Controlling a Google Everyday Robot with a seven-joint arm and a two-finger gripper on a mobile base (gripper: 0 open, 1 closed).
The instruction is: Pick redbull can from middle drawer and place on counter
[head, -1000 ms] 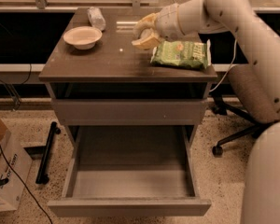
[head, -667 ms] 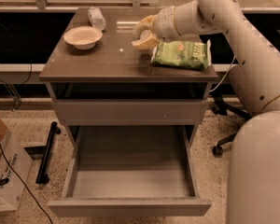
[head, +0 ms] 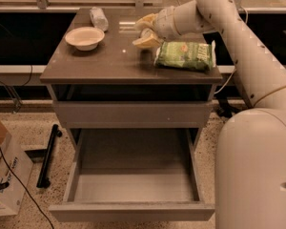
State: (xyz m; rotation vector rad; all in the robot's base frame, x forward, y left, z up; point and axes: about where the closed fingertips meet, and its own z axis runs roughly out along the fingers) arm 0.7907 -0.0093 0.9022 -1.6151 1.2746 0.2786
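Note:
The redbull can is in view. The middle drawer [head: 133, 187] is pulled out below the cabinet, and its smooth grey floor shows nothing in it. The counter [head: 109, 58] is the brown-grey top above it. My gripper [head: 144, 31] is over the back middle of the counter, just left of a green bag. Its yellowish fingers [head: 145, 41] stand apart and the can's whitish end shows between them. The arm reaches in from the upper right.
On the counter are a cream bowl [head: 84, 36] at the left, a whitish plastic bottle [head: 98, 18] behind it and a green snack bag [head: 186, 55] at the right. A closed flat drawer front [head: 133, 113] sits above the open drawer. A cardboard box [head: 2, 180] and a black bar [head: 47, 154] are on the floor at the left.
The gripper stays at the same spot over the counter. My body fills more of the lower right of the view than before.

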